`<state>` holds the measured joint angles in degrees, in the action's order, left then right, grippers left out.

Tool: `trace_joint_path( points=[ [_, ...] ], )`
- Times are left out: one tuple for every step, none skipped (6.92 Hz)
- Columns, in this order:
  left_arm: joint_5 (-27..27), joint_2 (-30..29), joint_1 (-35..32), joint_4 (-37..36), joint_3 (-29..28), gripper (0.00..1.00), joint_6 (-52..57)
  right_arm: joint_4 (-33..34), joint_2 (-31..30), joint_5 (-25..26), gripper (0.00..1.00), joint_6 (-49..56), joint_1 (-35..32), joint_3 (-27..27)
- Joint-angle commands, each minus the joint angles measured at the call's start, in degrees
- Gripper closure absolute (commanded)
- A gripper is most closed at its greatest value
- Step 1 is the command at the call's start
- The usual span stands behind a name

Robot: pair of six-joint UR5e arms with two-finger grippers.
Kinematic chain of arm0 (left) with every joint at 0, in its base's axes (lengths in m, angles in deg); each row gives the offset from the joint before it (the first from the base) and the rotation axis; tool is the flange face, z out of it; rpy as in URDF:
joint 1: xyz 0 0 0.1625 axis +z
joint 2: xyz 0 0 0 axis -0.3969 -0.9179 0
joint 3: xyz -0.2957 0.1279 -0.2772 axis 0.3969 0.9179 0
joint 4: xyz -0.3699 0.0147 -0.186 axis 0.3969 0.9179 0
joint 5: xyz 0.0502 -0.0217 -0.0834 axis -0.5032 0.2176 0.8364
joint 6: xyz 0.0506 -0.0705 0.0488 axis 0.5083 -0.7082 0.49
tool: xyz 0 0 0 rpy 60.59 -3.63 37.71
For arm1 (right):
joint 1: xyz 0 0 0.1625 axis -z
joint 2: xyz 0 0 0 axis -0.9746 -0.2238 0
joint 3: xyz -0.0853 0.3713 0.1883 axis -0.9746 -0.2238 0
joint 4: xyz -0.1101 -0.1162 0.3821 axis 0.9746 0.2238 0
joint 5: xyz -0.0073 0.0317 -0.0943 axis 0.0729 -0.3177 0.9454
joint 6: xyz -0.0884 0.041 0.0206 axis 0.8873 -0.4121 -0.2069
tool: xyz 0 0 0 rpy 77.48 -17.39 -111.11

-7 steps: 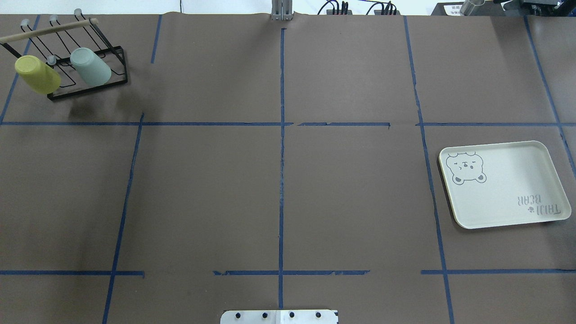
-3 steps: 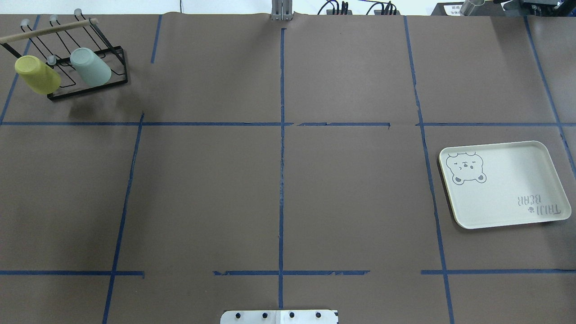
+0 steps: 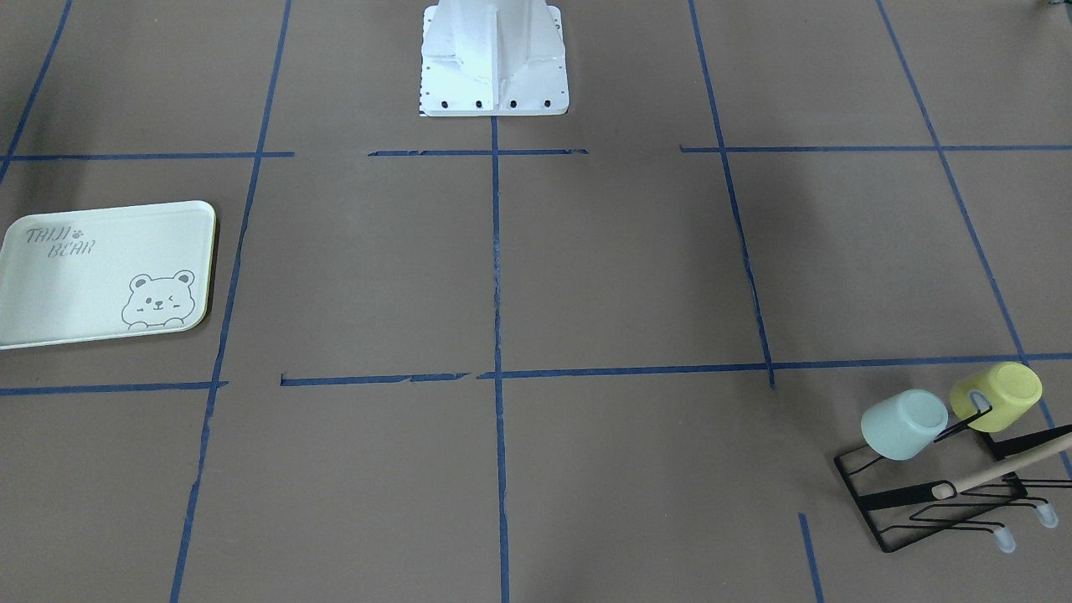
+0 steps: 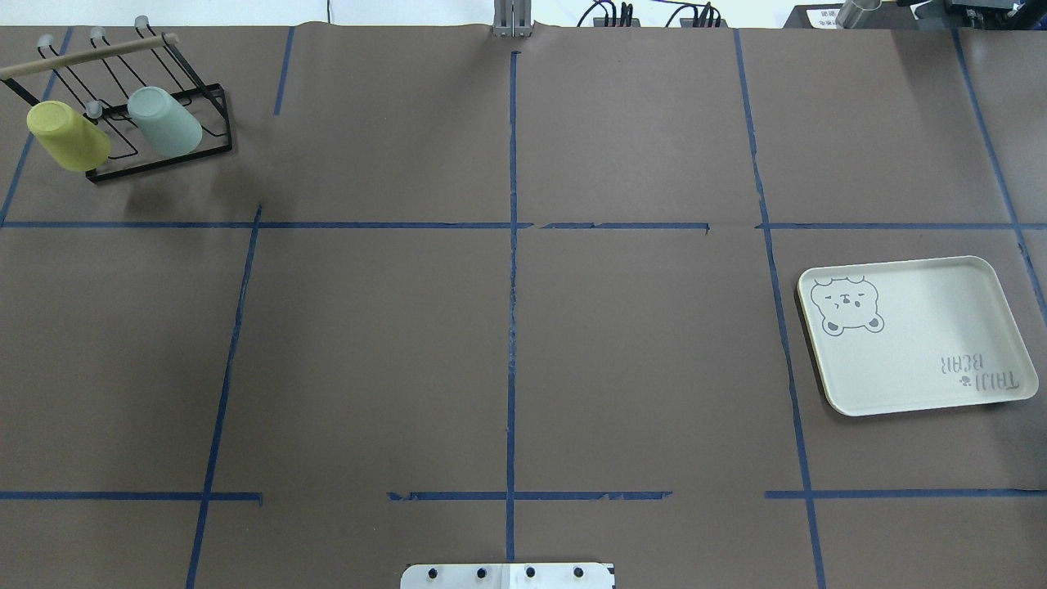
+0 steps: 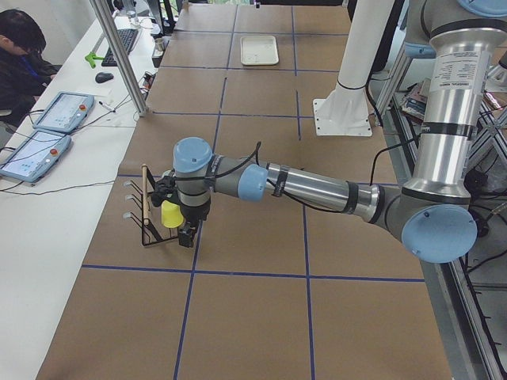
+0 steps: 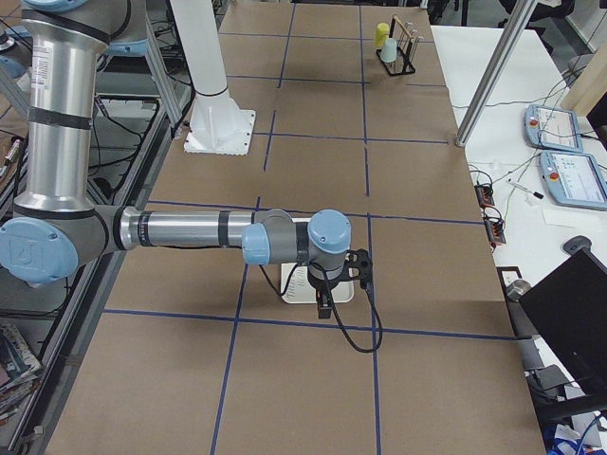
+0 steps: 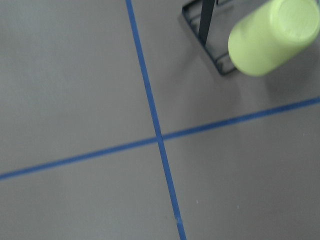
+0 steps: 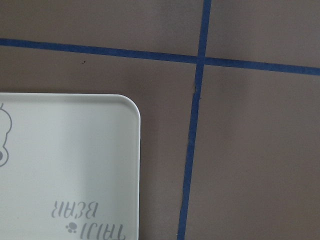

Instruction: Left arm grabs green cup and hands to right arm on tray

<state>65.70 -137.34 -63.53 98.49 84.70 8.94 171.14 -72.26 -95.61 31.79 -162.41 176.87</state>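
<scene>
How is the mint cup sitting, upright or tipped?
Tipped: the mint cup hangs mouth-down on the rack, closed bottom angled upward.

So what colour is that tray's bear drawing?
Grey bear drawing on pale green rectangular tray; best in front-facing view.

The tabletop [image 4: 368,343] is covered in brown paper, marked into a grid by blue tape lines [image 4: 511,327]. The pale green tray [image 4: 924,327] lies flat on the robot's right side. A black wire rack [image 4: 159,163] stands in the far left corner, and the white pedestal [image 3: 494,59] is bolted at the robot's edge.
</scene>
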Motion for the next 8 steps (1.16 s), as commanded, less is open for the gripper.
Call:
trace_joint_path(
  points=[
    [-0.48, -1.27, 2.26, 13.15, -0.93, 0.00, -16.17, 0.00, 0.03, -0.06, 0.00, -0.05, 0.00, -0.01],
    [-0.66, -1.19, 6.98, 20.80, -1.55, 0.00, -21.90, 0.00, 0.03, -0.06, 0.00, -0.05, 0.00, -0.01],
    [-1.27, -2.58, 8.94, 24.36, -1.73, 0.00, -28.66, 0.00, 0.03, -0.06, 0.00, -0.14, 0.00, -0.09],
    [-9.19, -4.94, 12.61, 26.05, -1.47, 0.00, -34.55, 0.00, 0.03, -0.06, 0.00, -0.14, 0.00, -0.09],
    [-21.28, -6.27, 19.44, 26.15, -1.21, 0.00, -41.66, 0.00, 0.03, -0.06, 0.00, -0.14, 0.00, -0.09],
    [-28.19, -8.89, 23.77, 26.15, -1.99, 0.00, -48.17, 0.08, 0.03, -0.15, 0.00, -0.14, 0.00, -0.09],
    [-36.61, -10.49, 26.42, 26.15, -2.69, 0.00, -52.06, 0.08, 0.03, -0.15, 0.00, -0.14, 0.00, -0.18],
    [-43.74, -10.85, 30.80, 26.15, -3.66, 0.00, -55.84, 0.08, 0.03, -0.15, 0.00, -0.14, 0.00, -0.18]
  ],
)
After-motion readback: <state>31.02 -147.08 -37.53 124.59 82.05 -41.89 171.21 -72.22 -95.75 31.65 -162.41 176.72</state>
